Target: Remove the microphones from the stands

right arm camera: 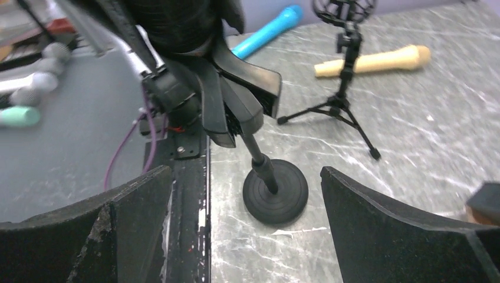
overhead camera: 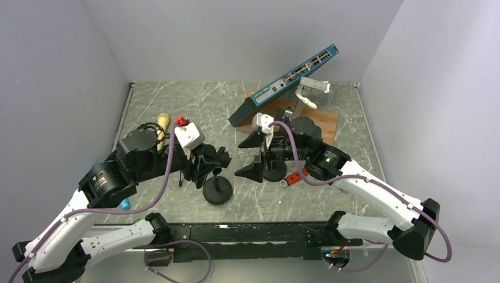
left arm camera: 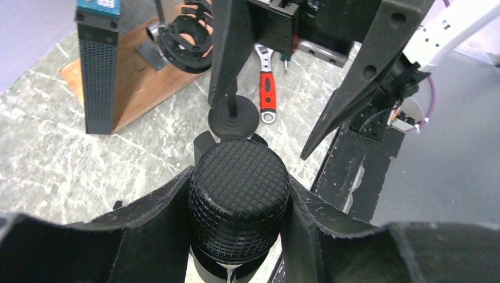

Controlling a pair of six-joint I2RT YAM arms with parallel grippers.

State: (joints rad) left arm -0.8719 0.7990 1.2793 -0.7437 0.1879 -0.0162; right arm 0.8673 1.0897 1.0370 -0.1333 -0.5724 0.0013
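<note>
left fingers (left arm camera: 147, 224) clenched on microphone (left arm camera: 239, 194) head, not yet off stand (right arm camera: 275, 191); right fingers (right arm camera: 383, 218) spread wide. Next: right pins mic holder atop stand, left pulls mic out

- Three plain matte walls, pale lavender-grey, close in the work area: back wall (overhead camera: 236, 35), left wall (overhead camera: 53, 88), right wall (overhead camera: 436, 88).
- From overhead, the side walls lean outward toward the top of the frame. Each meets the surface at a straight seam.
- Surface (overhead camera: 177, 100): grey-green stone pattern with thin pale veins and a slight sheen.
- A thin pale strip (overhead camera: 124, 118) runs along the surface's left edge, with a matching strip (overhead camera: 370, 135) on the right.
- Light is even and diffuse, coming from above. Shadows on the stone pattern are soft and short.
- The wrist views show a flat, plain grey area (right arm camera: 65, 159) past the near edge; cannot tell whether it is floor or panel.
</note>
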